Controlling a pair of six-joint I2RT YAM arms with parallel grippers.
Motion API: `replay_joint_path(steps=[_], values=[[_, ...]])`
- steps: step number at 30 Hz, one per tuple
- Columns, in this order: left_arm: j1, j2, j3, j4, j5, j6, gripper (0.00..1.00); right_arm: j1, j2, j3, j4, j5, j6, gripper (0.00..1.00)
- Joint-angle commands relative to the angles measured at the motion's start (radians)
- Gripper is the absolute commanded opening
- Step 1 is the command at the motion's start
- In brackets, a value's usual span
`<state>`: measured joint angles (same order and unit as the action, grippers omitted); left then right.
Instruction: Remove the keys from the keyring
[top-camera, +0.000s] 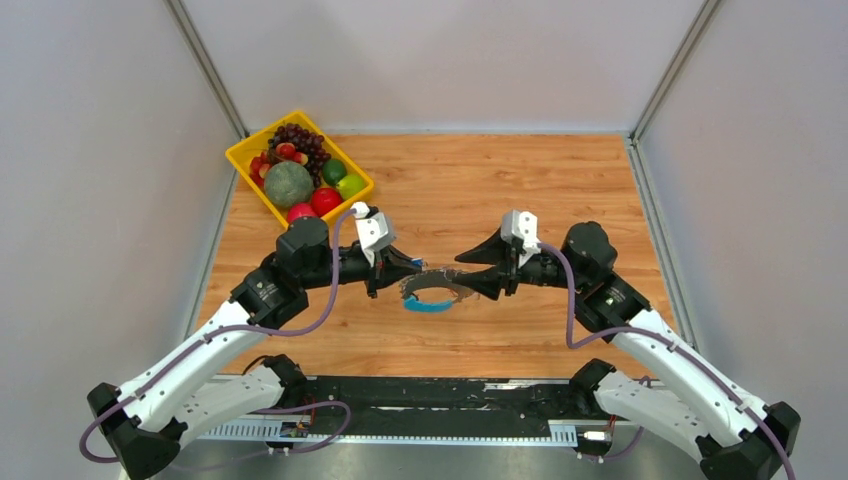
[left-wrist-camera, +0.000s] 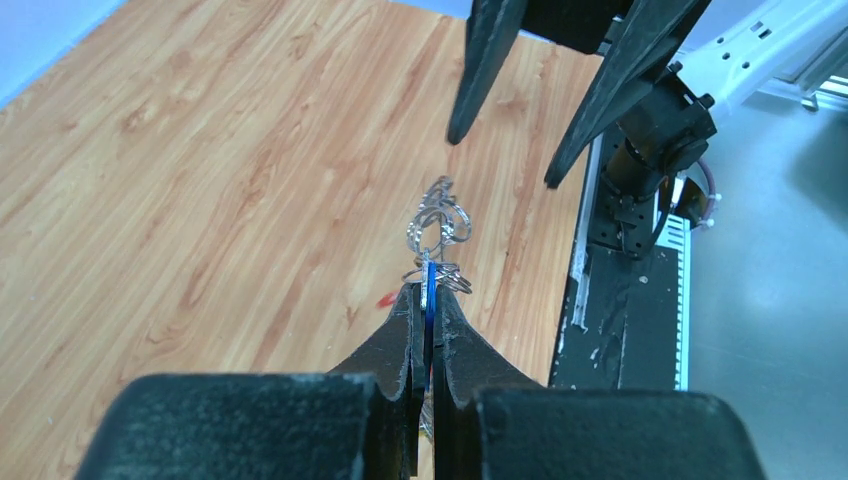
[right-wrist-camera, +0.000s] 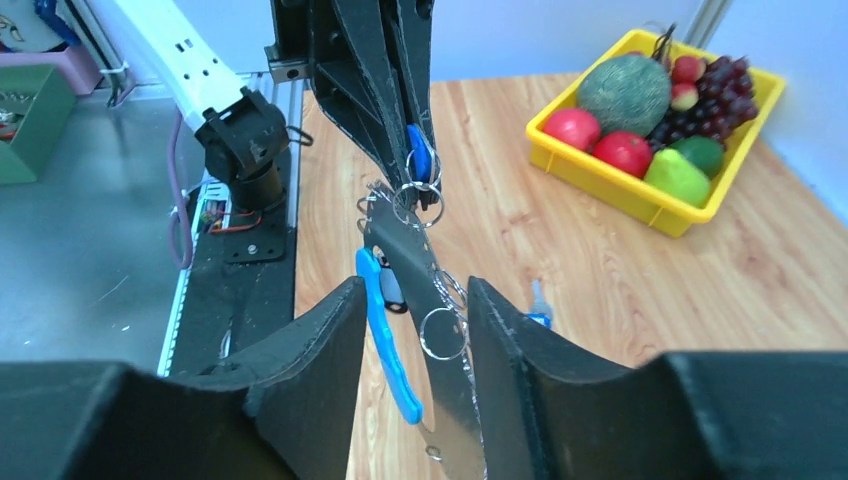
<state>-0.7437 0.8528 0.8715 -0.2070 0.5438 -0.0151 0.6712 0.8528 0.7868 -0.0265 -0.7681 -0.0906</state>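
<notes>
My left gripper (top-camera: 412, 266) is shut on a blue-headed key (right-wrist-camera: 421, 160) above the table. Small silver rings (left-wrist-camera: 440, 225) hang off that key, and the keyring (top-camera: 430, 296) hangs from them. It is a stiff loop, part light-blue grip (right-wrist-camera: 386, 345), part flat grey metal plate with small rings along its edge. My right gripper (right-wrist-camera: 415, 292) stands open with grip and plate between its fingers (right-wrist-camera: 320, 345), touching neither as far as I can see. A black-headed key (right-wrist-camera: 394, 291) hangs by the grip. Another blue-headed key (right-wrist-camera: 538, 306) lies loose on the wood.
A yellow tray (top-camera: 243, 160) of fruit stands at the back left of the wooden table (top-camera: 560, 190). A small red thing (left-wrist-camera: 385, 299) lies on the wood below my left gripper. A black strip (top-camera: 450, 395) with the arm bases runs along the near edge.
</notes>
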Motion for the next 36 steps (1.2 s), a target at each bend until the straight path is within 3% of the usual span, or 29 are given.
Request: replay_joint_path(steps=[1,9,19,36], values=[[0.004,-0.002,0.068,-0.001,0.01,-0.044,0.0,0.014,-0.061,-0.054,0.155,0.046,0.032,0.44],[0.005,-0.016,0.071,0.001,0.044,-0.058,0.0,0.132,-0.054,-0.11,0.265,0.145,-0.022,0.45],[0.005,-0.046,0.09,-0.056,0.117,0.026,0.0,0.136,0.053,-0.011,0.254,0.166,-0.104,0.45],[0.004,-0.075,0.117,-0.124,0.126,0.164,0.0,0.136,0.204,0.114,0.183,-0.162,-0.066,0.36]])
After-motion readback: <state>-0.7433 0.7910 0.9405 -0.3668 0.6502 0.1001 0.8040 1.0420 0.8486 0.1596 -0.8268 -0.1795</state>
